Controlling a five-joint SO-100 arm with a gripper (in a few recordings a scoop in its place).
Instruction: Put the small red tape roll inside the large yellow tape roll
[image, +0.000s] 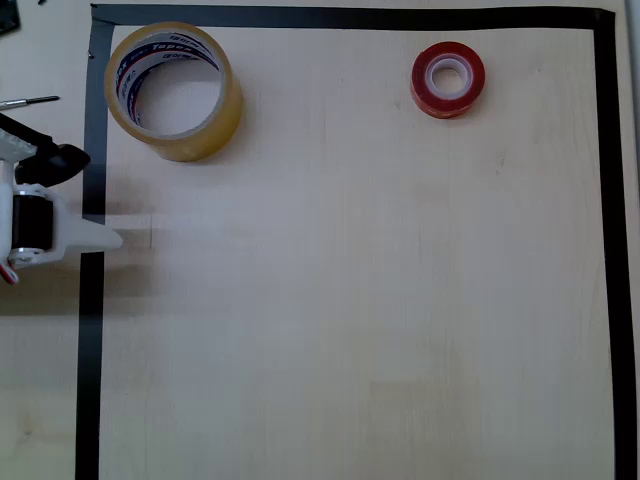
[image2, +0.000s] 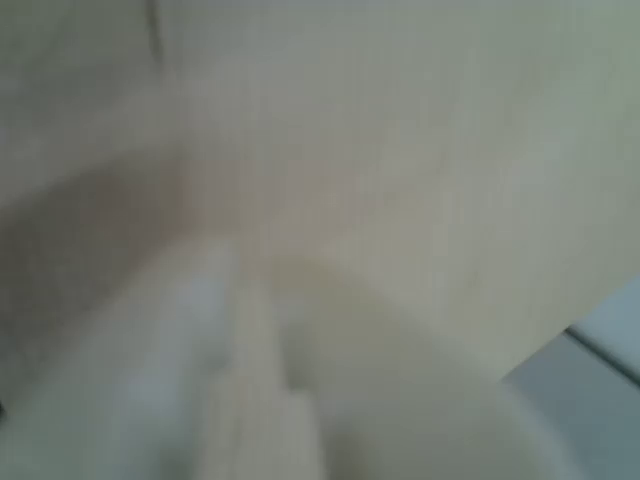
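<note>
small red tape roll (image: 447, 78) lies flat near the bench (image: 350, 300) top right corner, well apart from large yellow tape roll (image: 175, 90) at top left. jaws (image: 105, 239) at left edge; closed. risk: long reach, glossy ring slipping from pinch.

Red roll (image: 448, 78) apart from yellow roll (image: 175, 90)
</note>
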